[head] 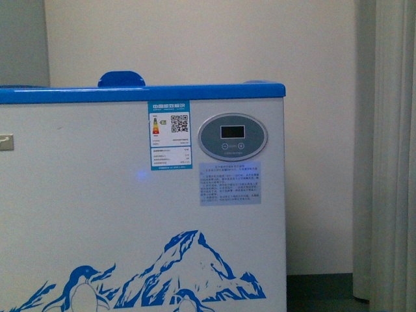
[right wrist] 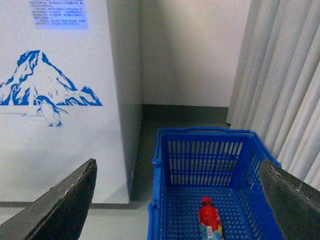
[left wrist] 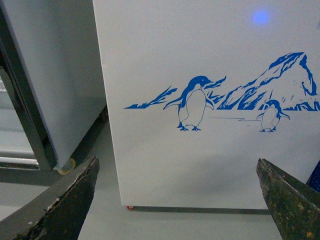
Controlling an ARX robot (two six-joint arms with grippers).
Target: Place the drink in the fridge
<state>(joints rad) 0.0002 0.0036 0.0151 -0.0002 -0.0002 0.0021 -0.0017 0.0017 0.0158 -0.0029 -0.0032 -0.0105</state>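
We judge this to be the opening step, with the pickup not yet begun. The drink (right wrist: 210,220) sits in the blue basket (right wrist: 210,150) on the floor, ahead of our right jaws and in line with the gap between them. Those jaws stand wide apart and hold nothing. Our left jaws gape as wide, also empty, facing the fridge (left wrist: 200,60) front. Next, our right jaws should reach into the basket, straddle the bottle clear of the walls, and close.
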